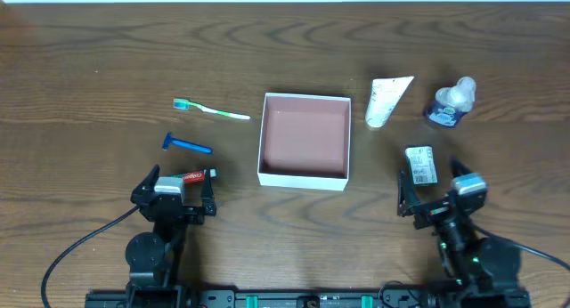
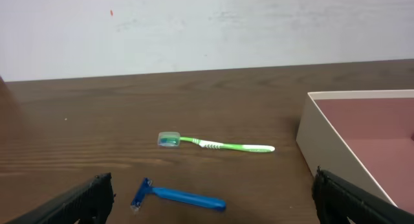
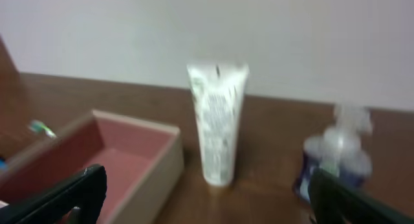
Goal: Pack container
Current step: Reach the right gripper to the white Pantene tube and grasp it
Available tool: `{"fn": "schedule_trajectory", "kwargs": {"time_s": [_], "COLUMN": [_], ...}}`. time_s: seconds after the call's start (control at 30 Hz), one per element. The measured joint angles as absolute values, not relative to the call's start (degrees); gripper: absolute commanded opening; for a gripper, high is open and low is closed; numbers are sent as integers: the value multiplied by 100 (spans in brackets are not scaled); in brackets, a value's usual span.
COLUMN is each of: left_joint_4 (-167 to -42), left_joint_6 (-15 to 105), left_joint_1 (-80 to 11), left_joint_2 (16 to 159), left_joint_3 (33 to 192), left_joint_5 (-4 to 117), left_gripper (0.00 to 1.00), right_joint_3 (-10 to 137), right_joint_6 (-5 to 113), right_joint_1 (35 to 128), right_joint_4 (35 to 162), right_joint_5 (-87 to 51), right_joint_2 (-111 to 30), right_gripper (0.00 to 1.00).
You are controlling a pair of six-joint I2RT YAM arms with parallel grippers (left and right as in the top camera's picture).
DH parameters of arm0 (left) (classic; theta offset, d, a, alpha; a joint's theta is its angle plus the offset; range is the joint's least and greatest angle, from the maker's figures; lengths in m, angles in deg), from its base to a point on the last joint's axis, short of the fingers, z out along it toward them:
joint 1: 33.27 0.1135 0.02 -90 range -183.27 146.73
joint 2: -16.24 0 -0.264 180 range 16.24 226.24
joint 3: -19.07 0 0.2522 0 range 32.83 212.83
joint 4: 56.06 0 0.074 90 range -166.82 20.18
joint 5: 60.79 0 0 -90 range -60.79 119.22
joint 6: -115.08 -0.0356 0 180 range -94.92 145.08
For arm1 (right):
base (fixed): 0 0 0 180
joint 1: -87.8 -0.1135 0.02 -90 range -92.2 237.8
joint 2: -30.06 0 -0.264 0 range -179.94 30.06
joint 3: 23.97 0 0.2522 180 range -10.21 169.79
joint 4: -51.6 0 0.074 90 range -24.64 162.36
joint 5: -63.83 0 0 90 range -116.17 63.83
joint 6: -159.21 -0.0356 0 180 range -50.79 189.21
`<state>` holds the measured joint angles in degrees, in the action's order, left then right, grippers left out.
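Observation:
The container [image 1: 303,179], a square white box with a pinkish-brown inside, sits lidless and empty at the table's middle. It also shows at the right of the left wrist view [image 2: 318,141] and at the left of the right wrist view [image 3: 162,169]. A green toothbrush [image 1: 212,109] [image 2: 220,145] and a blue razor [image 1: 187,145] [image 2: 181,197] lie left of it. A white tube [image 1: 388,101] [image 3: 218,120] and a small clear bottle [image 1: 451,103] [image 3: 336,156] lie to its right. My left gripper [image 1: 178,197] [image 2: 212,185] is open and empty, just short of the razor. My right gripper [image 1: 430,190] [image 3: 207,185] is open and empty.
A small red tube [image 1: 196,176] lies right by my left gripper's fingers. A small white packet with dark print [image 1: 420,164] lies just ahead of my right gripper. A pale wall stands behind the table's far edge.

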<state>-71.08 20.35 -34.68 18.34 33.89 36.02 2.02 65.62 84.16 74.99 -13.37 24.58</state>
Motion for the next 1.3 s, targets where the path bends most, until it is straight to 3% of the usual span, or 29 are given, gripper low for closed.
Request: {"fn": "schedule_trajectory", "kwargs": {"time_s": [0.2, 0.5, 0.63, 1.07, 1.3], "left_joint_4": [-7108, -7110, -7110, -7110, -7110], "left_joint_6": [2035, 2035, 2035, 2035, 2035], "left_joint_1": [-3468, -3468, -3468, -3468, -3468], "left_joint_2": [1839, 1839, 1839, 1839, 1839], "left_joint_3": [3389, 3389, 3389, 3391, 3391], "left_joint_5": [3602, 3602, 3602, 3605, 3602], "left_gripper": [98, 98, 98, 98, 98], "right_joint_3": [1974, 5155, 6007, 6247, 6247], "right_joint_6": [6592, 6691, 6712, 7136, 7768], "right_joint_1": [8413, 8413, 8413, 8612, 8619], "right_joint_4": [8024, 9866, 9772, 9707, 9877], "right_joint_5": [-740, 309, 759, -13, -137], "right_joint_2": [708, -2453, -3144, -4582, -5301], "right_gripper": [99, 99, 99, 99, 93]}}
